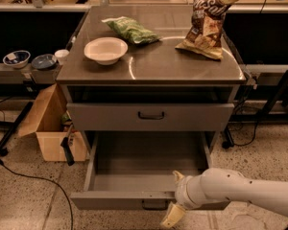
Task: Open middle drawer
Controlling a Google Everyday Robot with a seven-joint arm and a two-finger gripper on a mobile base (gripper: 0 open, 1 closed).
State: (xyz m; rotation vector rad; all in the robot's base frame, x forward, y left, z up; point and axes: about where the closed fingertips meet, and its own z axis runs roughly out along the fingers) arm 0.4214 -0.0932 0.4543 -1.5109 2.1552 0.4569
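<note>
**A:** What is the largest thing?

**B:** The grey desk [153, 68]. The middle drawer [134, 169] stands far out from the desk's front, low down, with its inside bare. The taller drawer [110, 118] above it sits flush in the desk's front.

**A:** And the robot?

**B:** Its white arm [249, 193] reaches in from the desk's right, low, towards the front panel of the open drawer.

**A:** What else is near the desk?

**B:** A cardboard box [48, 128] stands on the floor at the desk's left side. On the desk top are a chip bag [209, 20] at the back right, a green bag [132, 30] at the back left, and a white bowl [105, 49] just in front of the green bag.

**A:** The gripper?

**B:** The gripper [174, 198] is at the drawer's front panel, just right of its dark handle [153, 204]. The fingers [170, 217] are spread apart and grasp nothing. One tip is above the panel's top edge and the other below, in front of it.
</note>
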